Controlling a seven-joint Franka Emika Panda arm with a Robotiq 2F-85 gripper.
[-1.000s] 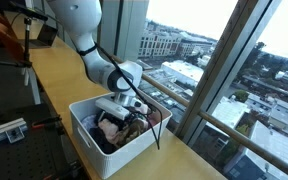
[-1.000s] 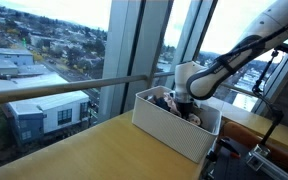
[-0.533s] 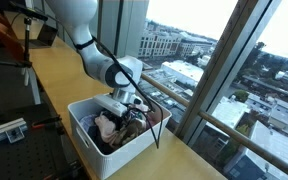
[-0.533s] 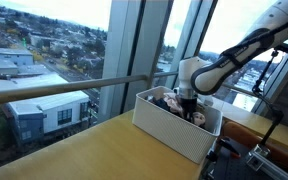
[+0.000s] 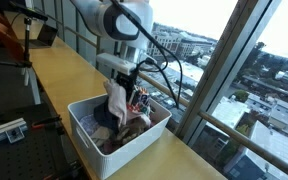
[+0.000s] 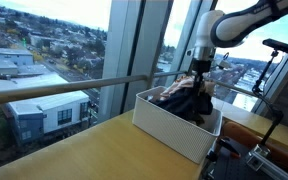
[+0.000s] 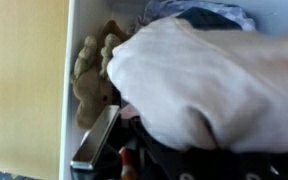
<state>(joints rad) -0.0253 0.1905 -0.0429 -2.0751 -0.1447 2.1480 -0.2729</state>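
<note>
Pale garment (image 5: 117,100) hangs over the white bin (image 5: 87,150) on the window-side counter, pinched in the closed gripper (image 5: 122,78) (dark clothes hang from it too, and a plush bear (image 7: 92,75) lies beneath).

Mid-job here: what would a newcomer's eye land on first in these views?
First, the end effector, shut on a pale cloth that hangs from it above the white bin on the table by the big windows. In the wrist view that cloth fills most of the picture, and a brown plush toy lies at the bin's left wall.
</note>
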